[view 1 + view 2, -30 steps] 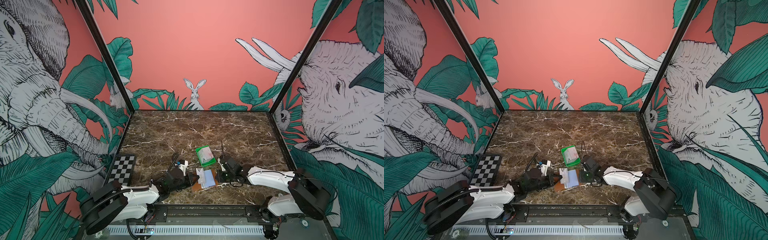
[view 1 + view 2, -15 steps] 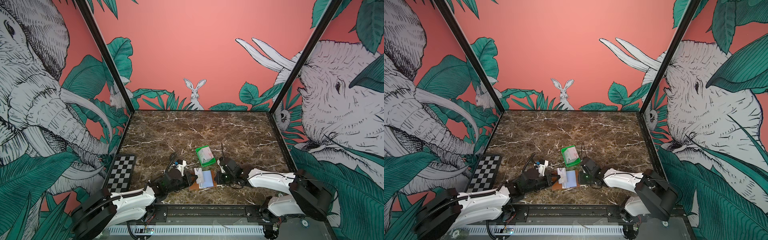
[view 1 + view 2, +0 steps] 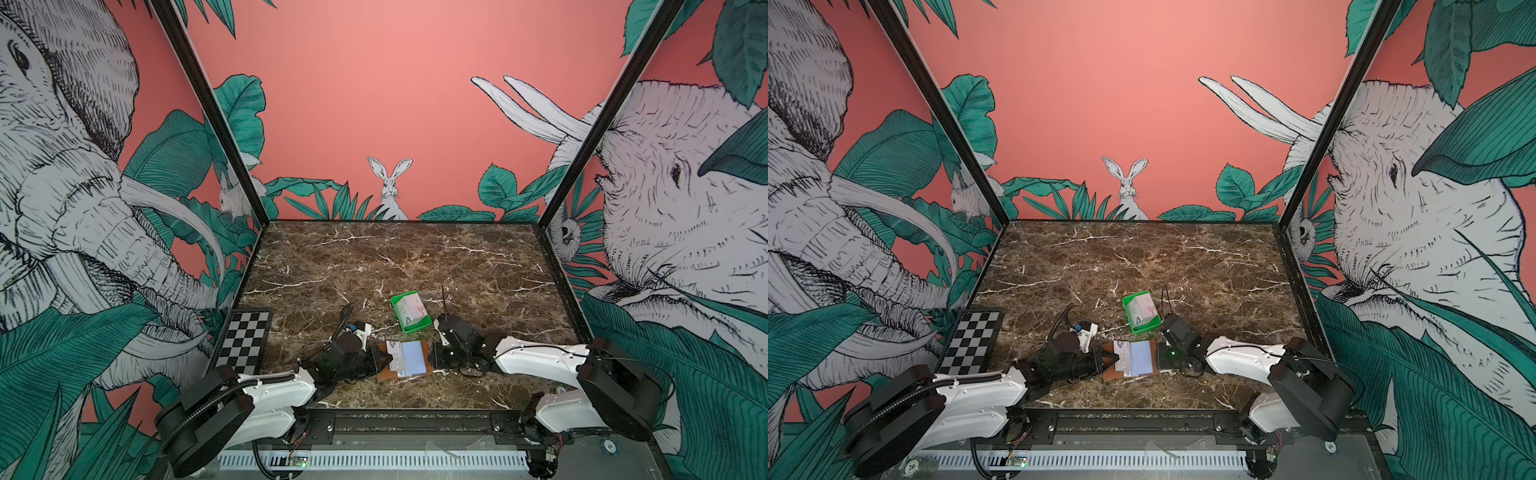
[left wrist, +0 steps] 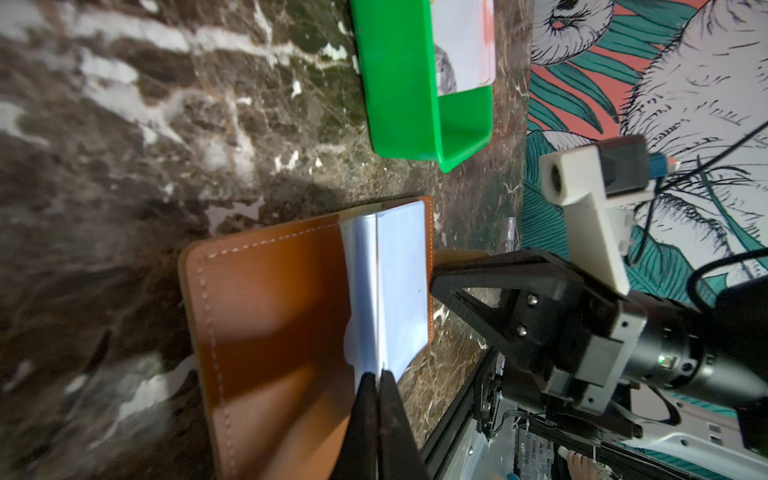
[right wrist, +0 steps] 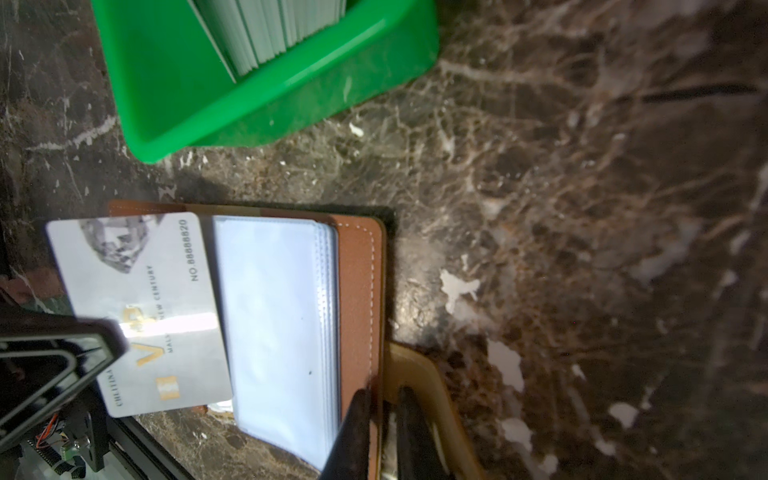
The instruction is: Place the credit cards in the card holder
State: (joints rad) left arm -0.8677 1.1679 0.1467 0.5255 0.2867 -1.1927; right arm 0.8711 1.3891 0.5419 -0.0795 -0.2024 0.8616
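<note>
Two black pincers meet at the near edge of the dark brown marble-patterned desk (image 3: 374,257), one on each side of the tan-brown leather-look folding card holder (image 3: 384,372). The card holder lies open and flat, with its stack of clear plastic sleeves (image 5: 274,311) facing up.

The left pincer (image 5: 112,332) is closed on a corner of one silver-white plastic credit card (image 5: 141,299) printed with a gold V and a chip. That card lies over the left half of the open card holder, and its long edge meets the sleeves. Whether it has entered a sleeve I cannot tell.

The right pincer (image 5: 384,395) is nearly closed, its fingers pinching the card holder's stitched right-hand edge beside the tan snap tab (image 5: 419,374).

Just behind the card holder, and apart from it, stands a bright green plastic tray (image 3: 415,328). More credit cards (image 5: 270,29) are stacked on edge inside it, leaning. A black-and-white checkerboard panel (image 3: 245,340) lies flat at the desk's left edge, well apart from the card holder.
</note>
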